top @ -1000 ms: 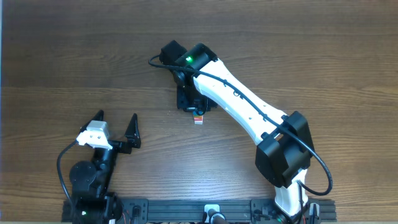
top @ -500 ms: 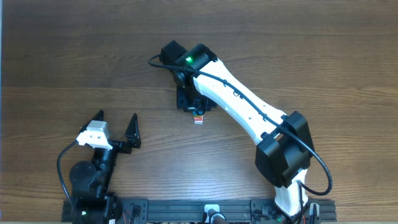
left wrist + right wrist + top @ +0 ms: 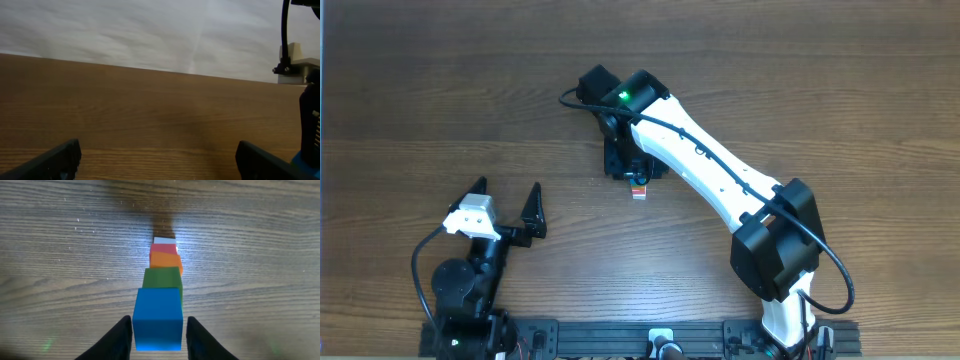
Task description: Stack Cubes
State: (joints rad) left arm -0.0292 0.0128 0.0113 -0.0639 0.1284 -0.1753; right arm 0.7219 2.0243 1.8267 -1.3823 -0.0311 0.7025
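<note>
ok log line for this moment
stack: blue cube on green, orange, red, white | right gripper: around blue cube, grip unclear | left gripper: open, away from stack

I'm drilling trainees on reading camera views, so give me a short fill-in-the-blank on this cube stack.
The stack's top cube is ___.
The second cube, directly beneath, is ___.
The left gripper, away from the stack, is ___.
Missing: blue; green; open.
</note>
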